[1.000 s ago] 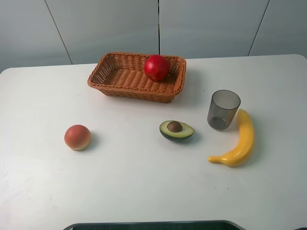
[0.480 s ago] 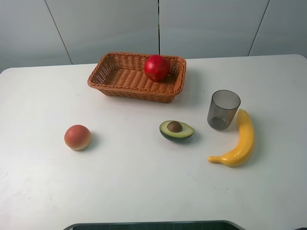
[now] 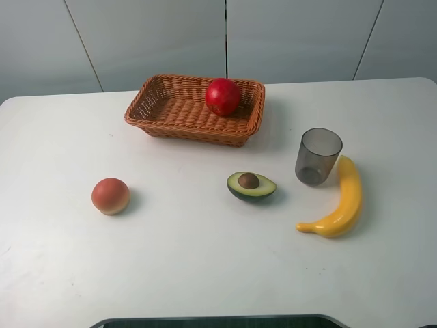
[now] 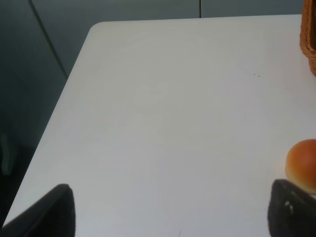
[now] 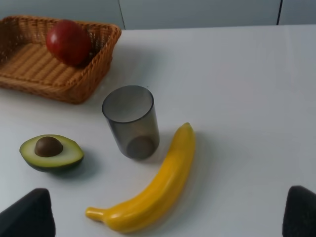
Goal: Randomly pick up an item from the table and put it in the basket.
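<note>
— Where's the round glossy red apple (image 3: 222, 96)?
— Resting in the orange-brown woven wicker basket (image 3: 171, 109), unmoved over the last second; the task looks finished.
— The fingers?
— Both pairs spread wide above the white table (image 3: 205, 260), holding nothing

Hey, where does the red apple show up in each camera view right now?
Exterior high: apple in the basket's right end.
Left wrist: not in view; only a sliver of basket shows.
Right wrist: apple in the basket.
Shared landmark: the basket.
</note>
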